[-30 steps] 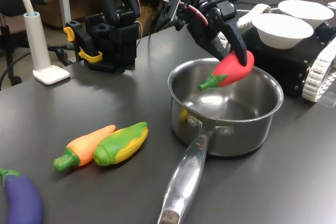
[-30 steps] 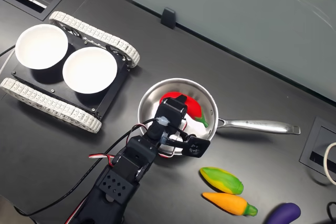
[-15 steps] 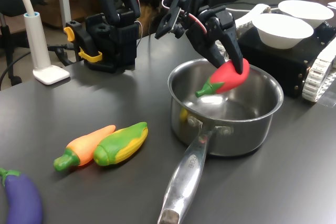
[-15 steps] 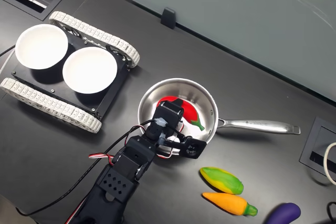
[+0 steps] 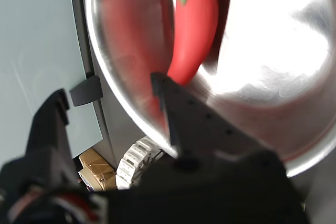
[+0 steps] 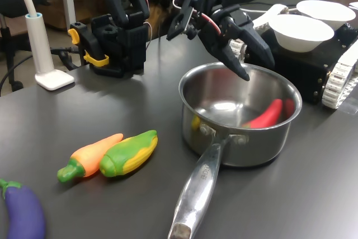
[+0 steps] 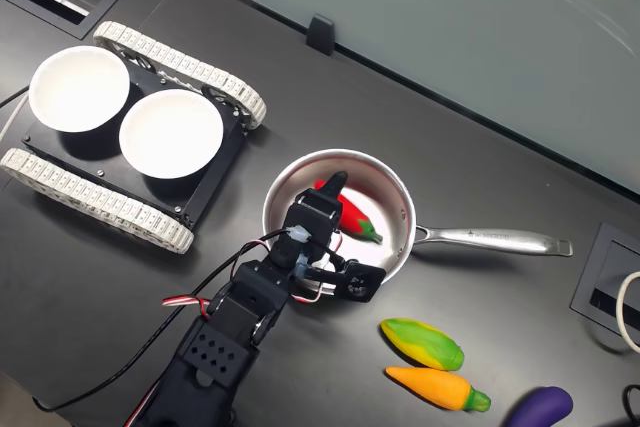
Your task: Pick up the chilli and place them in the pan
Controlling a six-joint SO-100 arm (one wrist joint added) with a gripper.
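The red chilli (image 6: 267, 115) with its green cap lies loose inside the steel pan (image 6: 246, 150), leaning against the wall on the first exterior view's right. From above, the chilli (image 7: 352, 217) rests on the floor of the pan (image 7: 402, 205). My gripper (image 6: 256, 66) hovers open over the pan's far rim, with nothing between its black fingers. The wrist view looks down past my gripper (image 5: 107, 87) at the chilli (image 5: 193, 24) on the pan's shiny inside (image 5: 273, 51). In the second exterior view my gripper (image 7: 325, 197) partly covers the pan's near-left side.
A toy corn (image 6: 128, 152), an orange pepper (image 6: 89, 158) and a purple eggplant (image 6: 22, 214) lie left of the pan's long handle (image 6: 196, 194). Two white bowls (image 6: 299, 29) sit on a black tracked base behind the pan. A white lamp foot (image 6: 53, 76) stands at the back left.
The gripper held the chilli above the pan in the earlier frames. Its jaws have since opened and the chilli has dropped onto the pan's floor.
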